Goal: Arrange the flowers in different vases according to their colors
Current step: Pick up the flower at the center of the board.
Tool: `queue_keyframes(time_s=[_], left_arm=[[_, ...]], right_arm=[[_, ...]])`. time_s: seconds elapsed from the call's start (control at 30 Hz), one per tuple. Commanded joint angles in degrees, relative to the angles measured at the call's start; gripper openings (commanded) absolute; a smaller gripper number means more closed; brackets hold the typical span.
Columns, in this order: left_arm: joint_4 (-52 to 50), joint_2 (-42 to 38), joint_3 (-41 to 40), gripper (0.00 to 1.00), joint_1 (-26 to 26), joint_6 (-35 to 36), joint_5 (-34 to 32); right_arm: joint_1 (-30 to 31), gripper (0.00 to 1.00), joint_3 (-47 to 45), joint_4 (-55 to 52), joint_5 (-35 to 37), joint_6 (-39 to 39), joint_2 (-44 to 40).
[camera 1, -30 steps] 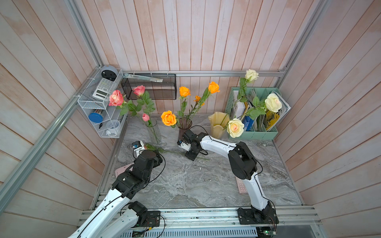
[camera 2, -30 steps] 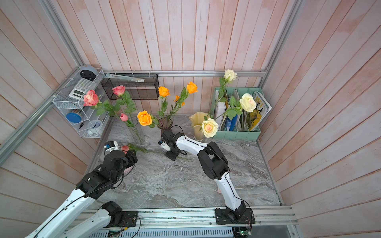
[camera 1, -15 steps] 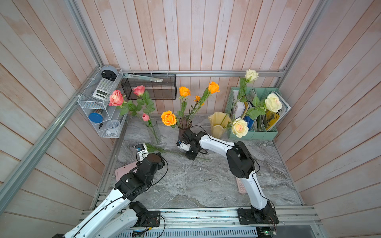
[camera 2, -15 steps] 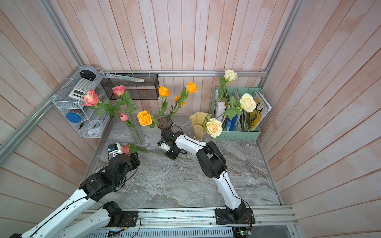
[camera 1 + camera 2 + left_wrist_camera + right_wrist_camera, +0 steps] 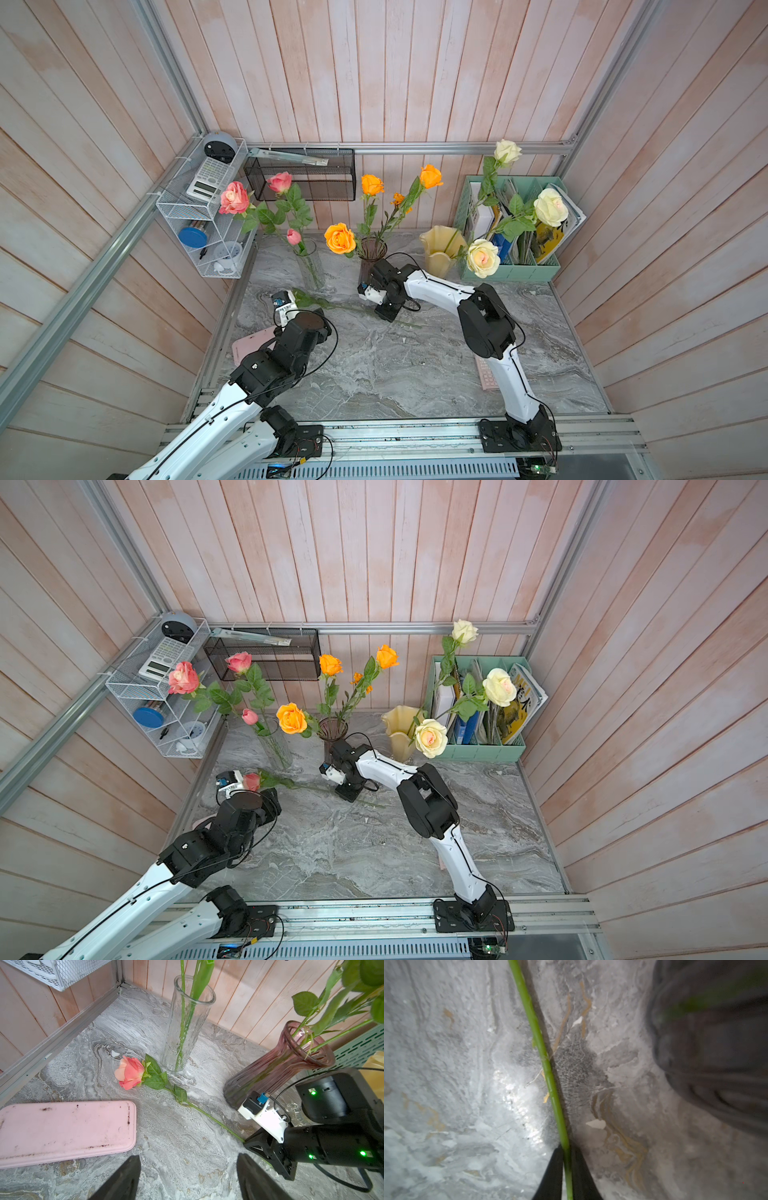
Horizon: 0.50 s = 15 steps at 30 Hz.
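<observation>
A pink rose [image 5: 129, 1073] lies on the marble table, its head near the clear glass vase [image 5: 187, 1022] and its long stem [image 5: 349, 308] running towards the right arm. My right gripper [image 5: 566, 1151] is shut on that stem, low at the table beside the purple vase [image 5: 371, 253]. My left gripper [image 5: 188, 1159] hangs open over bare table, short of the rose. Pink roses [image 5: 234, 198] stand in the clear vase [image 5: 311, 266], orange roses [image 5: 340, 238] in the purple one, and cream roses [image 5: 482, 257] in the yellow vase [image 5: 438, 251].
A flat pink tray [image 5: 62, 1130] lies by the left edge, close to my left gripper. A mint-green file holder [image 5: 511, 266] stands at the back right. A white wire shelf [image 5: 199, 232] and a black mesh basket [image 5: 303, 174] hang on the walls.
My right gripper's jaws have closed on the lying rose's stem. The left arm has shifted slightly to the right and stays open.
</observation>
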Motion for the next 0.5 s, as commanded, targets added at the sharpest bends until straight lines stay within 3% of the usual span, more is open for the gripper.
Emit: queue_keyframes(time_s=[0.0,0.07,0.47], left_arm=[[-0.96,-1.2,-1.03,0.78,-0.21,0.1,-0.69],[-1.16,-1.59,-1.22,0.78,-0.17,0.08,-0.78],[0.54,-8.83,-3.14,0.78,-0.21,1.95,1.48]], right_arm=[[0.8,0.04,-5.36,-5.45,-3.43,1.76,3.52],[0.99,0.0,-6.95,-4.1,-3.75,2.55,2.69],[6.47,0.0,-19.8,3.72,-4.02,2.3,-9.34]])
